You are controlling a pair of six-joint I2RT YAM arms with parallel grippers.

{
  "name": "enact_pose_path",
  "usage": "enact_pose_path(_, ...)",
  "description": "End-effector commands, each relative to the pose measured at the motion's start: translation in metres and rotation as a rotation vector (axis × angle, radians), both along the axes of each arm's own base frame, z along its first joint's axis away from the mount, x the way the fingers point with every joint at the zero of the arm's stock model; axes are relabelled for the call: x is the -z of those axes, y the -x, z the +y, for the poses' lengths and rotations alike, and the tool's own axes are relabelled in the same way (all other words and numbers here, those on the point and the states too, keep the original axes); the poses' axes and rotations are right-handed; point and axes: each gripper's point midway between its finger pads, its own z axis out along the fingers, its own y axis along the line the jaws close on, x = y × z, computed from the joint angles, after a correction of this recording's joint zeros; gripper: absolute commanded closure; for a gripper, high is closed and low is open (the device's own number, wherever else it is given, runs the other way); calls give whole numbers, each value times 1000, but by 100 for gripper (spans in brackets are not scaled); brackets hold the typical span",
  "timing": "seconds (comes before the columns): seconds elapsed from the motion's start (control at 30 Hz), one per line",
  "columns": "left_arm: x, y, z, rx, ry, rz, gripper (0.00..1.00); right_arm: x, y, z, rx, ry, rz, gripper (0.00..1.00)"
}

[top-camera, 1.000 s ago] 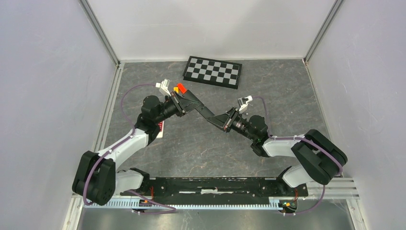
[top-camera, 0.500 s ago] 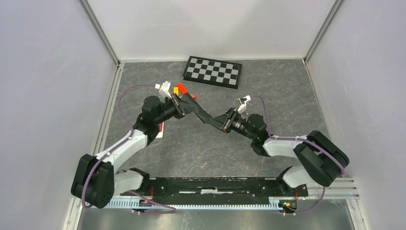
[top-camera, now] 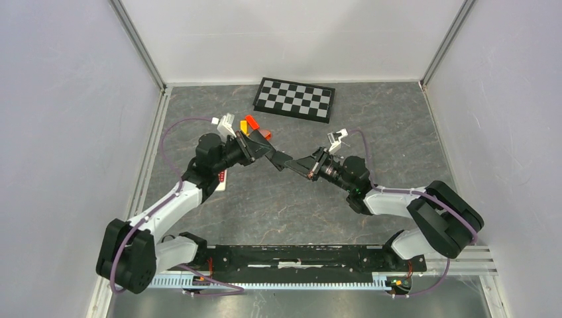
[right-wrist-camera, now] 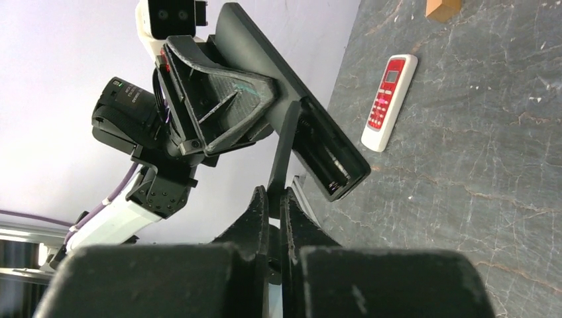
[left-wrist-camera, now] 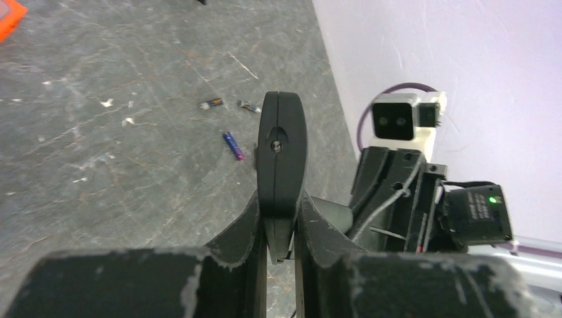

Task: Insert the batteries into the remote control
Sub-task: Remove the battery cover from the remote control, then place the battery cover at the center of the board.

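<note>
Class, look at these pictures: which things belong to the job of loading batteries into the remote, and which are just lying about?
Belong to the job:
- black remote, compartment open
- battery cover, off the remote
- batteries loose on the table, one blue-purple

Just lying about:
- white-and-red remote
- orange and red blocks
- checkerboard
</note>
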Motion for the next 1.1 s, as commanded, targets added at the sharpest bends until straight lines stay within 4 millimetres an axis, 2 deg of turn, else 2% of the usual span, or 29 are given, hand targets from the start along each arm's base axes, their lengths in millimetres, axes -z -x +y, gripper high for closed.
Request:
enact_pose_path(0.0,-2,-8,21,-105,-116,-40,98,-50,-6,-9,70,-81,-189,100)
enact_pose_path(0.07,7,-13,38,-201,-177,-9,98,-50,-5,-16,97,-62,-204,100)
enact_pose_path(0.13,8,-13,52,-267,-220,-1,98,-37,-5,-23,126,-5,-185,100)
enact_pose_path(0.23,3,-13,61,-301,-247,-14,98,-10,-3,-33,155,88,-140,100)
enact_pose_path(0.3,-4,-11,60,-295,-242,-34,98,17,-1,-39,168,173,-85,100)
enact_pose_path(0.43,-25,-5,53,-237,-228,-99,98,69,14,-53,153,297,10,100)
enact_pose_path(0.57,-39,5,46,-171,-211,-162,98,109,30,-67,130,411,78,100)
enact_pose_path(0.73,-56,21,30,-31,-186,-263,98,146,40,-85,135,555,123,98)
enact_pose_path(0.8,-59,26,25,14,-183,-279,98,156,43,-93,140,610,137,92)
enact_pose_path(0.87,-62,32,19,70,-171,-295,98,164,45,-101,148,656,152,81)
enact_pose_path(0.93,-64,36,14,106,-155,-304,98,170,46,-109,162,706,163,66)
enact_pose_path(1.0,-65,38,10,134,-144,-306,98,169,47,-116,170,751,161,53)
enact_pose_path(1.07,-67,41,7,161,-129,-304,98,161,40,-124,211,792,127,42)
